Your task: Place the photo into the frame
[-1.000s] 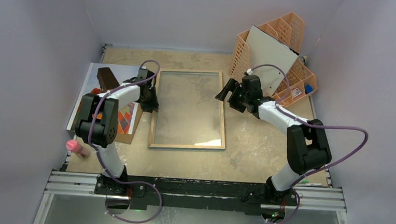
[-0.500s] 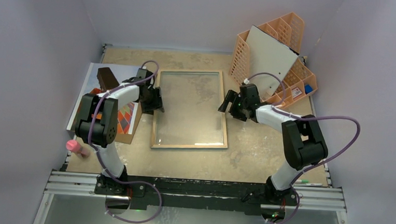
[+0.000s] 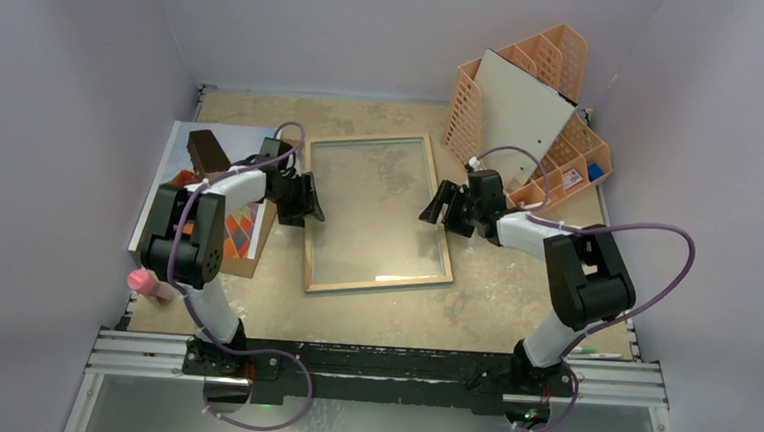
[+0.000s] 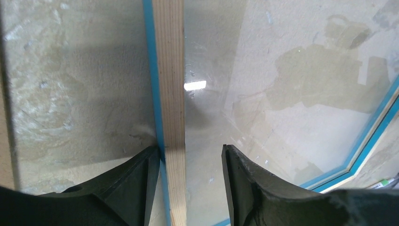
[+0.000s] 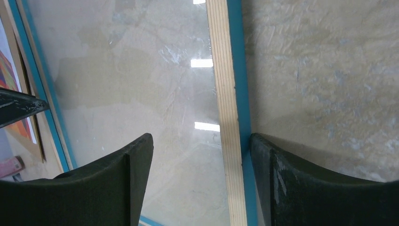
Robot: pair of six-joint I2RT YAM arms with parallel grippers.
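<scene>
Sandy, scuffed tabletop between pale walls carries everything. At its left side the photo lies flat, partly under the left arm and over a brown board. It is well outside the frame, so the loading itself is not yet begun. The left gripper stands astride the frame's left rail with jaws apart. Its outer finger touches the blue edge and the inner one hangs over the glass with a gap, so nothing is clamped. It has followed that rail rightward over the last second. The frame lies back up, wood rim showing. Its near end has swung to the right, so it now sits askew to the table's edges (a second ago it lay square). The right gripper likewise straddles the right rail, jaws wide and not pinching, and it stands nearer the arms than before. As I read it, the pair are shifting the frame into position and the photo has yet to be fetched. At the right back, an orange organiser props a grey-white panel.
</scene>
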